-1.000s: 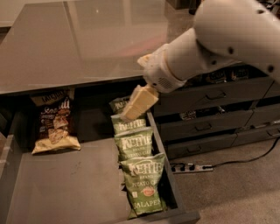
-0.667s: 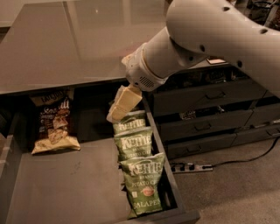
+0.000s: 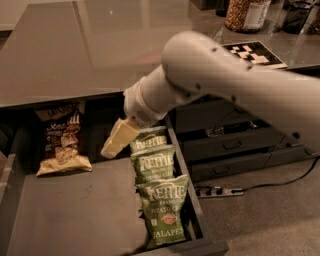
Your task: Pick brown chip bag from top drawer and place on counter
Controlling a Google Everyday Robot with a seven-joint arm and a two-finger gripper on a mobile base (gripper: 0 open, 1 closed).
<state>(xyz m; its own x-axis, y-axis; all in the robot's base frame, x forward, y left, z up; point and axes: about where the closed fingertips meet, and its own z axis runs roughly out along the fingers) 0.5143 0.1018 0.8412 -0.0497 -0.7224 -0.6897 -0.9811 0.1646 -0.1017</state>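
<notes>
The brown chip bag lies flat at the back left of the open top drawer, its cream bottom band toward me. My gripper hangs from the white arm over the drawer's middle, just right of the brown bag and left of the green Kettle bags, touching neither. It holds nothing that I can see. The grey-brown counter stretches behind the drawer, with the black-and-white marker tile at its right.
Three green Kettle bags stand in a row along the drawer's right wall. Narrower handled drawers sit to the right. A power strip and cable lie on the floor. Jars stand at the counter's back right.
The arm has swung left and lowered; my gripper moved from above the Kettle bags toward the drawer's middle, closer to the brown chip bag.
</notes>
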